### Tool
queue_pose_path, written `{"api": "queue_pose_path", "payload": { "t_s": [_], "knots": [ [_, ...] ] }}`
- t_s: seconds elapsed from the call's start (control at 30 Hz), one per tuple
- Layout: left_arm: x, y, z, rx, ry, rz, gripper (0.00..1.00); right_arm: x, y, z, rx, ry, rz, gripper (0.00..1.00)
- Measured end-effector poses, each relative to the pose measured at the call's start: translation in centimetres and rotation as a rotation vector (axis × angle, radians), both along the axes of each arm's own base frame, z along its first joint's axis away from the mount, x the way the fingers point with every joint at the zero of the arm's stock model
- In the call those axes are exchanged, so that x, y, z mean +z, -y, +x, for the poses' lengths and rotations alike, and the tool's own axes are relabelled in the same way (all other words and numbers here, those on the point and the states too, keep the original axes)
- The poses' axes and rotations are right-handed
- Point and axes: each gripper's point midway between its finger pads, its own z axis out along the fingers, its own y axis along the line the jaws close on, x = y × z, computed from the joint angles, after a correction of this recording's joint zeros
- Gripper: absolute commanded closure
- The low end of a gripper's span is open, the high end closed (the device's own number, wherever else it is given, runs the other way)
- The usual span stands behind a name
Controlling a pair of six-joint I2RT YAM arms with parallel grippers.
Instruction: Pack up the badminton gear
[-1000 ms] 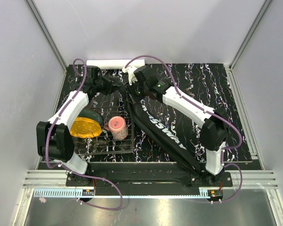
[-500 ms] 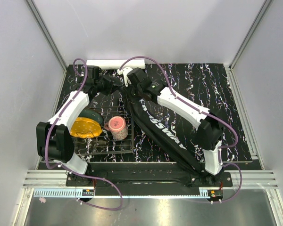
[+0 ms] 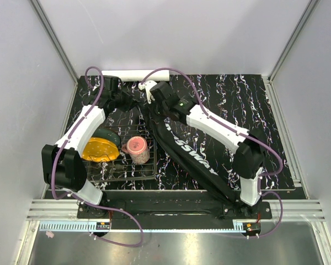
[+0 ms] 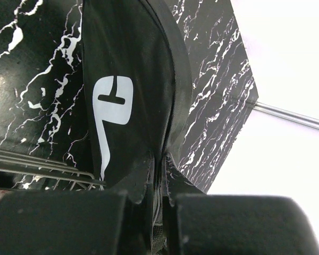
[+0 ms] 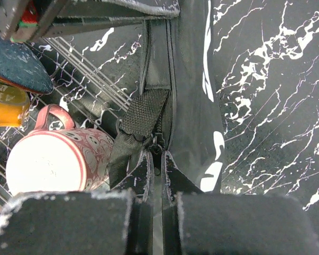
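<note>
The long black bag point(image 3: 190, 154) (CROSSWAY in white along its side) lies slantwise on the dark marbled table point(image 3: 254, 105), its far end near the back edge, its near end by the right arm's base. Both arms grip the far end: the left gripper point(image 4: 157, 183) is pinched tight on the bag's edge, the right gripper point(image 5: 157, 164) pressed together on its zip line beside a woven strap point(image 5: 143, 114). The white tube point(image 3: 127, 73) lies along the back edge behind them, and left of the bag a wire rack point(image 3: 149, 172) holds a pink mug point(image 3: 137, 148) and a yellow-and-black object point(image 3: 99, 150)
</note>
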Motion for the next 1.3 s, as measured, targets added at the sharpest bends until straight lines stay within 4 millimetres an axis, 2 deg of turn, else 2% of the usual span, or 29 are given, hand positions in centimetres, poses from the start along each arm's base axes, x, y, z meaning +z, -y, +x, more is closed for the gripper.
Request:
{"api": "queue_pose_path", "payload": {
  "t_s": [0.17, 0.4, 0.5, 0.63, 0.7, 0.77, 0.87, 0.9, 1.03, 1.13, 1.3],
  "knots": [
    [0.3, -0.4, -0.3, 0.012, -0.017, 0.026, 1.00, 0.1, 0.9, -0.9, 0.002, 0.005, 0.009, 1.00],
    [0.2, -1.0, -0.5, 0.030, -0.035, 0.048, 1.00, 0.0, 2.5, -3.3, 0.007, -0.003, 0.017, 1.00],
    [0.6, -3.0, 0.6, 0.095, -0.012, 0.068, 1.00, -1.9, 5.4, -6.1, 0.002, -0.074, -0.054, 1.00],
    [1.5, -5.9, 1.8, 0.189, 0.017, 0.094, 1.00, -3.2, 6.7, -7.5, 0.000, -0.112, -0.074, 1.00],
    [1.8, -6.7, 2.2, 0.217, 0.028, 0.099, 1.00, -3.2, 6.5, -7.8, -0.006, -0.140, -0.050, 0.77],
    [1.8, -7.1, 2.3, 0.228, 0.033, 0.102, 1.00, -2.5, 5.6, -7.9, -0.004, -0.193, 0.025, 0.59],
    [1.8, -7.0, 2.3, 0.227, 0.040, 0.101, 1.00, 0.2, 4.2, -6.4, -0.014, -0.269, 0.219, 0.45],
    [1.8, -7.0, 2.3, 0.225, 0.040, 0.099, 1.00, 1.3, 4.0, -5.2, -0.016, -0.283, 0.301, 0.43],
    [1.4, -6.7, 1.9, 0.213, 0.039, 0.087, 1.00, 4.3, 3.3, -1.1, 0.031, -0.312, 0.498, 0.46],
    [1.0, -6.5, 1.6, 0.206, 0.034, 0.074, 1.00, 4.9, 1.4, 0.5, 0.101, -0.321, 0.552, 0.47],
    [0.5, -6.2, 1.3, 0.195, 0.025, 0.061, 1.00, 3.9, -1.4, 0.8, 0.199, -0.368, 0.580, 0.49]
  ]
}}
